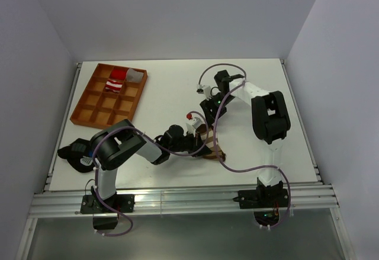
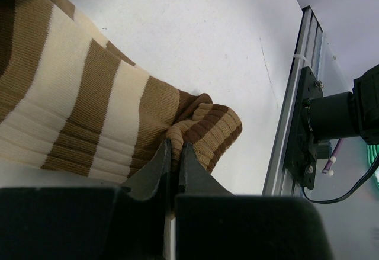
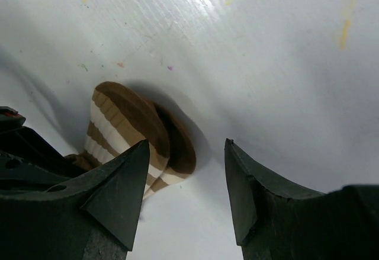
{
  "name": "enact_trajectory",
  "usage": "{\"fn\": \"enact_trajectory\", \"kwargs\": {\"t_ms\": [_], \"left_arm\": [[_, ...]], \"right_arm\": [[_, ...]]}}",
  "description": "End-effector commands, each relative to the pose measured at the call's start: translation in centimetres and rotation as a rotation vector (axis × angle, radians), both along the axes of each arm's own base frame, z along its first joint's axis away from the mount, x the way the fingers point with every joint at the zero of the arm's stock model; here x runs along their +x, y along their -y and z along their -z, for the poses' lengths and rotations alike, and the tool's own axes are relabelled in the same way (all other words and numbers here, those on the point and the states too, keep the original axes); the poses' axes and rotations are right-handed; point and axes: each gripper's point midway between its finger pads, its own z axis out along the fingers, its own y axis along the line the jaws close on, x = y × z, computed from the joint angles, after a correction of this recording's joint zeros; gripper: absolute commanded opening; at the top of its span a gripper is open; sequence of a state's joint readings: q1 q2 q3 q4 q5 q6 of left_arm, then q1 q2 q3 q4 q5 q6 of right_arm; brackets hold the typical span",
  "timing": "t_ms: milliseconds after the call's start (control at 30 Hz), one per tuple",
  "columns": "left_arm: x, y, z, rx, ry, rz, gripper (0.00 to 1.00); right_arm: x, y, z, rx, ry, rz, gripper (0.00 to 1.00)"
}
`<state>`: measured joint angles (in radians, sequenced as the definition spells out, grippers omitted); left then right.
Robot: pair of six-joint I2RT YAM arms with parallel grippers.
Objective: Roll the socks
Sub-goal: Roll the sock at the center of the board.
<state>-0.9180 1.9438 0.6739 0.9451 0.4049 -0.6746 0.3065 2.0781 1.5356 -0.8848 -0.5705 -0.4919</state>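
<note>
Far left, by the near edge of the worktop (image 1: 177, 82): black lump (image 1: 74, 151) with a blue spot, lying loose, well apart from both socks.

Behind it is the orange compartment tray (image 1: 106, 103). The red-and-white sock (image 1: 115, 83) sits bunched in the tray's second row from the far end. A pale grey piece (image 1: 135, 76) is just beside it; can't tell if that's part of the sock.

My left pincer (image 2: 176, 147): fingers pressed together, clamped on a fold of the brown-and-tan sock (image 2: 89, 106) at one end. In the left wrist view the ribbed fabric puckers up on both sides of the fingertips. The rest of the sock lies on the worktop, running off toward the upper left of that view. The aluminium rail (image 2: 296, 94) of the near edge is close by.

From the top view, that sock is around centre of the worktop, slightly toward the near edge, well apart from the tray.

My right pincer (image 3: 186, 143): fingers wide apart, the curled end of the brown-and-tan sock partly between them, hovering low over the worktop. In the right wrist view a humped, curled-over part of the same sock rises off the surface. It is just beside the finger on the left of that view and partly hidden behind it. The other finger is over bare worktop. Can't tell if the near finger touches fabric.
</note>
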Motion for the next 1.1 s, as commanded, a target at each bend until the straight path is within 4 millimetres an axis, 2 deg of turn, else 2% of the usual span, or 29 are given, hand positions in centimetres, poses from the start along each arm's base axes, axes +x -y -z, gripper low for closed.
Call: {"fn": "enact_trajectory", "kwargs": {"t_ms": [0, 100, 300, 433, 533, 767, 900, 1000, 1067], "left_arm": [[-1.9, -1.2, 3.9, 0.127, -0.082, 0.036, 0.0], [-1.9, -1.2, 3.9, 0.128, -0.081, 0.035, 0.0], [-1.9, -1.2, 3.7, 0.127, -0.086, 0.029, 0.0], [-2.3, -1.5, 3.6, 0.128, -0.109, 0.03, 0.0], [-3.1, -1.8, 3.4, 0.13, -0.138, 0.049, 0.0], [-5.0, -2.6, 4.6, 0.197, -0.233, 0.111, 0.0], [-5.2, -2.7, 5.0, 0.228, -0.288, 0.104, 0.0], [-4.6, -2.2, 5.3, 0.253, -0.321, 0.073, 0.0], [-4.9, -2.6, 6.3, 0.312, -0.382, 0.071, 0.0]], "right_arm": [[-1.0, -1.0, -0.1, -0.003, -0.003, -0.044, 0.61], [-1.5, -1.1, 0.2, -0.019, -0.002, -0.056, 0.6], [-1.8, -0.3, 1.0, -0.071, 0.004, -0.047, 0.49], [-1.5, 0.6, 1.5, -0.11, 0.034, -0.019, 0.23], [-0.2, 1.3, 0.9, -0.114, 0.075, 0.027, 0.17], [3.1, 3.2, -0.9, -0.148, 0.199, 0.102, 0.11], [3.5, 3.1, -1.1, -0.138, 0.213, 0.105, 0.11], [4.0, 3.5, -0.8, -0.157, 0.231, 0.123, 0.11], [3.8, 3.4, -0.7, -0.15, 0.226, 0.113, 0.14]]}}
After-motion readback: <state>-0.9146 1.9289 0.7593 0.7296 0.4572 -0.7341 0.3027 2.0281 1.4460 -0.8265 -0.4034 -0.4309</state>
